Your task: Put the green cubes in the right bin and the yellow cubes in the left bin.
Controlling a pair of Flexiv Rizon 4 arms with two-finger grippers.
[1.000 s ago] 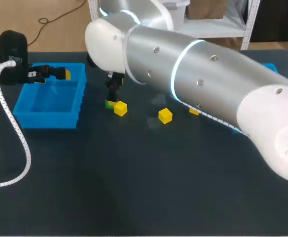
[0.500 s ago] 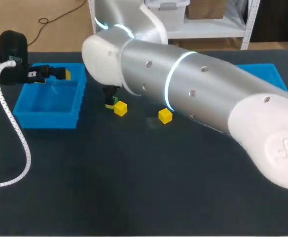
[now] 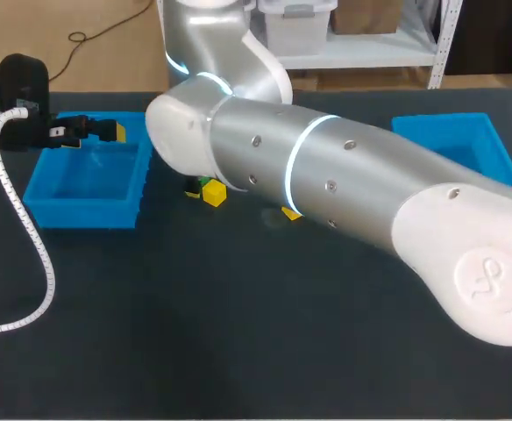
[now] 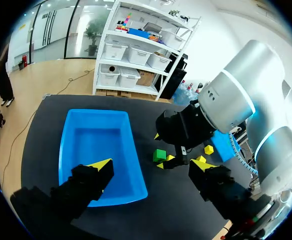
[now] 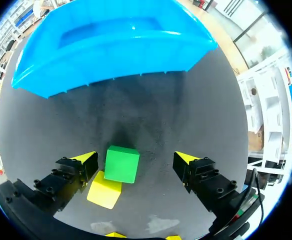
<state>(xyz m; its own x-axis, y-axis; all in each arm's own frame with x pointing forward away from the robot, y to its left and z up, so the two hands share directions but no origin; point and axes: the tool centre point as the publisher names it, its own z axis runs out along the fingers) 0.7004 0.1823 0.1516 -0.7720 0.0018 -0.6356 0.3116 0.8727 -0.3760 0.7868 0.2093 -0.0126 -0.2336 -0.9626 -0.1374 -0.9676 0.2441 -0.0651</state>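
The right pincer (image 5: 134, 159) has come down around the green cube (image 5: 122, 163), fingers spread and not yet pinching; the grasp looks near.

The head camera sits high behind the robot and looks down over the dark bench (image 3: 151, 333). The right arm (image 3: 326, 193) passes close under it and fills the middle of the frame. The left wrist camera hangs well above the bench, facing down past the left gripper (image 4: 151, 166). The right wrist camera is low and close to the bench, looking past the right gripper (image 5: 136, 158). All three views share the blue bin (image 3: 85, 210) and the green cube (image 5: 122, 164) near it.
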